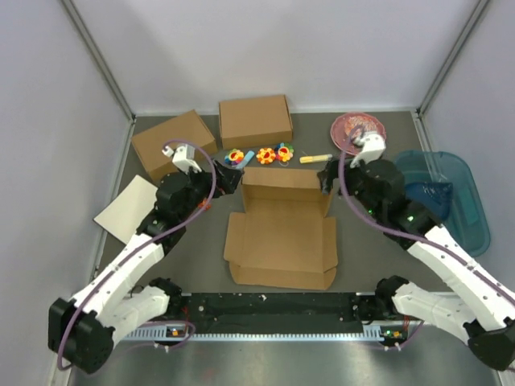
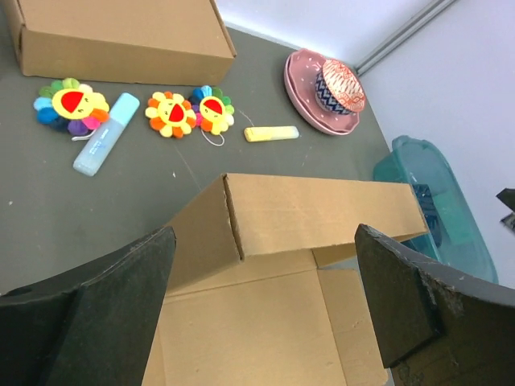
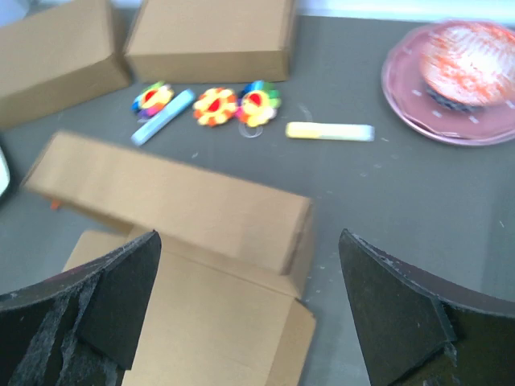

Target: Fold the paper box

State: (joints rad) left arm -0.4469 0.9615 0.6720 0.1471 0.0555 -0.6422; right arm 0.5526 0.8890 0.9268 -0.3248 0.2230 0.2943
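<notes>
While both hands hang wide open, holding nothing, we judge side walls next.
- Left hand [image 1: 231,178] near rear wall's left corner; right hand [image 1: 327,178] near right corner.
- Paper box [image 1: 282,237] mid-desk [image 1: 362,241]: rear wall upright, end tabs bent forward, rest flat.
- Our advice: raise side panels together, tabs inside, press along creases, no shoving sheet.
- Count: one paper box, two formed boxes [image 1: 173,145] [image 1: 255,121], three flower toys [image 1: 235,156] [image 1: 265,155] [image 1: 284,153], one blue tube [image 2: 106,145], one yellow marker [image 1: 316,158], one pink plate [image 1: 348,121], one teal bin [image 1: 476,219], one white board [image 1: 129,207].
</notes>
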